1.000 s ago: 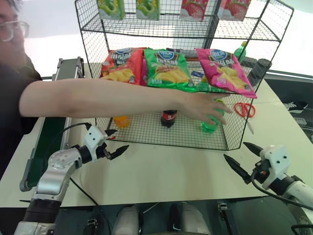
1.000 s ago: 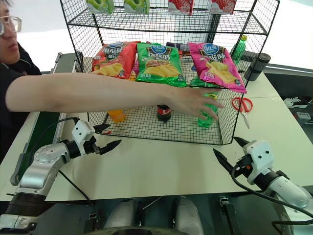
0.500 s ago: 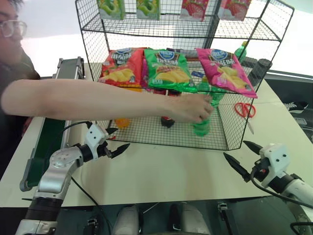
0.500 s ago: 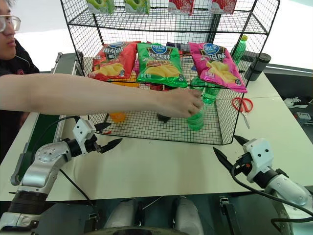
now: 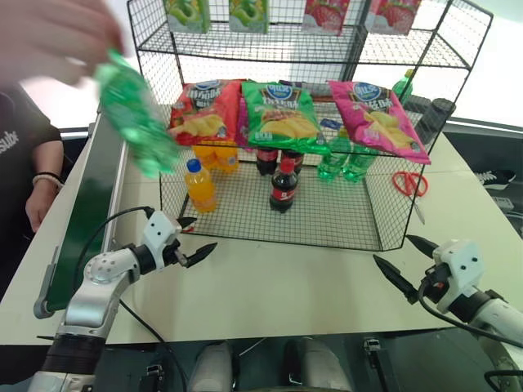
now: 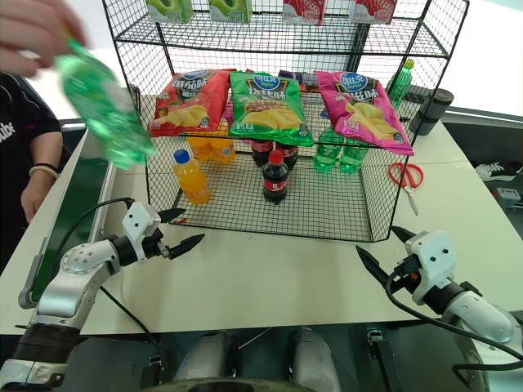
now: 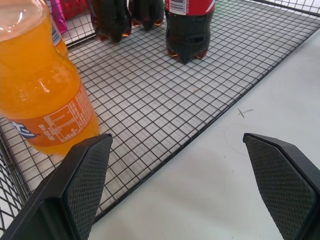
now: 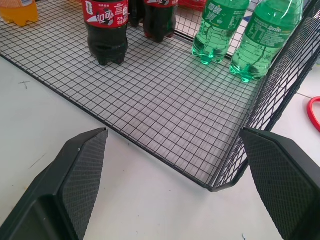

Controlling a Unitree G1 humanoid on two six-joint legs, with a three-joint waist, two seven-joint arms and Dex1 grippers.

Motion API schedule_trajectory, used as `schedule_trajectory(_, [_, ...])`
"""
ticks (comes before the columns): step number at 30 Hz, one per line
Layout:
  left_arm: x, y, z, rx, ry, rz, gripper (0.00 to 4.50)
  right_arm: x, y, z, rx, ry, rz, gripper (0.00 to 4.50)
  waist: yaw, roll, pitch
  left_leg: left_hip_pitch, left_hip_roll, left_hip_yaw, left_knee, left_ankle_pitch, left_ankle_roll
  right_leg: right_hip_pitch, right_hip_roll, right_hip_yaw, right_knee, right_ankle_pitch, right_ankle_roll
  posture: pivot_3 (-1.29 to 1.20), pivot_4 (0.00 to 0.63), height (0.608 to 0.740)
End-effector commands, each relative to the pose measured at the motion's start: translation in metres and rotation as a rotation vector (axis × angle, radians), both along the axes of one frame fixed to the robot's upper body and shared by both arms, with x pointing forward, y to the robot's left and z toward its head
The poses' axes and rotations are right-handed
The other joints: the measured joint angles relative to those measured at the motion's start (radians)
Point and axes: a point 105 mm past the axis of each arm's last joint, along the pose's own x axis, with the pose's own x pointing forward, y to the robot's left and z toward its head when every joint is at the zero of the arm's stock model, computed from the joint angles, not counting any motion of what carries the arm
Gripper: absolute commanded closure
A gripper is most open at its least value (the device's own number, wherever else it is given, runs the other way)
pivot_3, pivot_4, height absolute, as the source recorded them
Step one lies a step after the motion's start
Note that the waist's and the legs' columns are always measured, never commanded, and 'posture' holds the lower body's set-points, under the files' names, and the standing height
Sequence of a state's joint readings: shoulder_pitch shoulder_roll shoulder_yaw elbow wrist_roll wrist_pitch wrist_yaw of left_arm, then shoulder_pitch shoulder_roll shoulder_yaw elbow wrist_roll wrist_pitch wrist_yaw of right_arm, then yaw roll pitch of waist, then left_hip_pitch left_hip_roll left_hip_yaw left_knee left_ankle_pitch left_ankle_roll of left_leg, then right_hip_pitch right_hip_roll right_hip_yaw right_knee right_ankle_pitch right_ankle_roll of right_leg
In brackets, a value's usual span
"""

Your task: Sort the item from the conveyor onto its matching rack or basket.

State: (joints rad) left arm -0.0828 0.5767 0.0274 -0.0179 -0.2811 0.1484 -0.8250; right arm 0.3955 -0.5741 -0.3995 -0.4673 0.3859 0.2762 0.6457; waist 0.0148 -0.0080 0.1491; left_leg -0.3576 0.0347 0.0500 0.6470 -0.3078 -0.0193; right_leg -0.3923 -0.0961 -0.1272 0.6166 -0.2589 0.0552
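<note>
Nothing sorted yet — a person's hand [image 5: 57, 37] carries the green bottle [image 5: 135, 114] above the belt [image 5: 86, 220], beyond the left gripper [image 5: 189, 238]. Both it and the right gripper [image 5: 402, 261] hang open, empty — rack [image 5: 392, 220] just ahead.

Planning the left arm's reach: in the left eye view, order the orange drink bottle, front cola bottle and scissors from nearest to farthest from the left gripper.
From the left gripper:
1. Orange drink bottle, rack's front left.
2. Front cola bottle, rack's middle.
3. Scissors, on the table past the rack's right side.
</note>
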Motion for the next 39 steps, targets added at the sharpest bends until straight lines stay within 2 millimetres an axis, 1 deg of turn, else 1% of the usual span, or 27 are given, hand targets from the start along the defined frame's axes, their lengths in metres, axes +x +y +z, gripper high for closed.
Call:
schedule_trajectory(1, [0.0, 0.004, 0.014, -0.003, -0.049, 0.01, 0.0, 0.0, 0.004, 0.009, -0.004, -0.038, 0.016, 0.1, 0.0, 0.0, 0.0, 0.0, 0.0, 0.0, 0.0, 0.0, 0.0, 0.0, 0.0, 0.0, 0.0, 0.0, 0.0, 0.0, 0.15, 0.74])
schedule_trajectory(14, [-0.002, 0.017, 0.023, -0.029, -0.067, 0.074, 0.0, 0.006, 0.009, 0.012, -0.007, -0.041, 0.049, 0.1, 0.0, 0.0, 0.0, 0.0, 0.0, 0.0, 0.0, 0.0, 0.0, 0.0, 0.0, 0.0, 0.0, 0.0, 0.0, 0.0, 0.15, 0.74])
schedule_trajectory(21, [-0.002, 0.029, 0.029, -0.042, -0.08, 0.14, 0.0, 0.012, 0.013, 0.015, -0.006, -0.045, 0.068, 0.1, -0.001, 0.0, 0.0, 0.0, 0.0, 0.0, 0.0, 0.0, 0.0, 0.0, 0.0, 0.0, 0.0, 0.0, 0.0, 0.0, 0.15, 0.74])
schedule_trajectory(24, [-0.003, 0.037, 0.036, -0.058, -0.094, 0.183, 0.0, 0.015, 0.015, 0.017, -0.007, -0.048, 0.078, 0.1, -0.001, 0.0, 0.0, 0.0, 0.0, 0.0, 0.0, 0.0, 0.0, 0.0, 0.0, 0.0, 0.0, 0.0, 0.0, 0.0, 0.15, 0.74])
schedule_trajectory(27, [-0.003, 0.054, 0.042, -0.052, -0.116, 0.256, 0.0, 0.019, 0.016, 0.019, -0.007, -0.056, 0.087, 0.1, -0.001, 0.0, 0.0, 0.0, 0.0, 0.0, 0.0, 0.0, 0.0, 0.0, 0.0, 0.0, 0.0, 0.0, 0.0, 0.0, 0.15, 0.74])
schedule_trajectory(31, [-0.004, 0.083, 0.053, -0.099, -0.142, 0.386, 0.0, 0.023, 0.02, 0.022, -0.01, -0.064, 0.111, 0.1, -0.001, -0.001, 0.0, 0.0, 0.0, 0.0, 0.0, 0.0, 0.0, 0.0, 0.0, 0.0, 0.0, 0.0, 0.0, 0.0, 0.15, 0.74])
schedule_trajectory(34, [-0.001, 0.11, 0.063, -0.188, -0.178, 0.537, 0.0, 0.026, 0.028, 0.026, -0.002, -0.079, 0.133, 0.1, -0.001, -0.001, 0.0, 0.0, 0.0, 0.0, 0.0, 0.0, 0.0, 0.0, 0.0, 0.0, 0.0, 0.0, 0.0, 0.0, 0.15, 0.74])
schedule_trajectory(36, [0.0, 0.123, 0.068, -0.25, -0.196, 0.626, 0.0, 0.028, 0.037, 0.029, 0.005, -0.087, 0.154, 0.1, -0.001, -0.001, 0.0, 0.0, 0.0, 0.0, 0.0, 0.0, 0.0, 0.0, 0.0, 0.0, 0.0, 0.0, 0.0, 0.0, 0.15, 0.74])
schedule_trajectory(39, [0.001, 0.141, 0.066, -0.321, -0.202, 0.747, 0.0, 0.03, 0.049, 0.033, 0.017, -0.097, 0.185, 0.1, -0.001, -0.001, 0.0, 0.0, 0.0, 0.0, 0.0, 0.0, 0.0, 0.0, 0.0, 0.0, 0.0, 0.0, 0.0, 0.0, 0.15, 0.74])
